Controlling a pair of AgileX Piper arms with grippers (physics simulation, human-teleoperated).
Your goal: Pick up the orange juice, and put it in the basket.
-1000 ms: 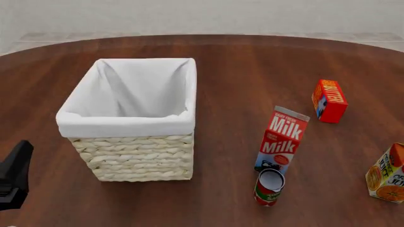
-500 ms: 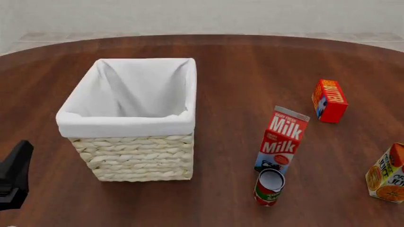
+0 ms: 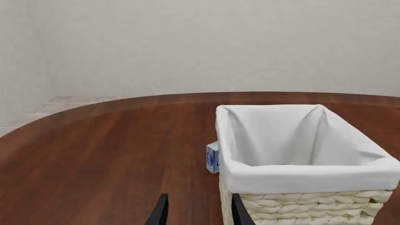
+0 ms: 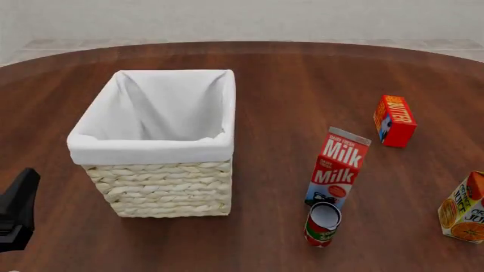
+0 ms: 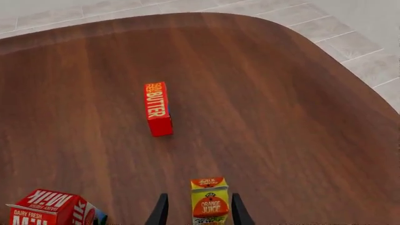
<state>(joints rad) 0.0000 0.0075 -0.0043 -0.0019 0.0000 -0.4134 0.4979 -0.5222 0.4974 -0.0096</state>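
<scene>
The orange juice (image 4: 463, 208), a small yellow-green carton, stands upright at the right edge of the front view. In the right wrist view the carton (image 5: 210, 201) shows between my right gripper's (image 5: 198, 213) two open fingers, ahead of them and not gripped. The right gripper is out of the front view. The basket (image 4: 151, 152), cream wicker with a white lining, stands left of centre with nothing in it. My left gripper (image 3: 198, 215) is open and holds nothing, close to the basket's (image 3: 300, 171) near corner. Only a black part of the left arm (image 4: 17, 209) shows in the front view.
A red-and-white milk carton (image 4: 338, 167) stands right of the basket, with a red can (image 4: 323, 222) standing in front of it. A red butter box (image 4: 394, 120) stands further back right. A small blue-white box (image 3: 212, 158) peeks out beside the basket.
</scene>
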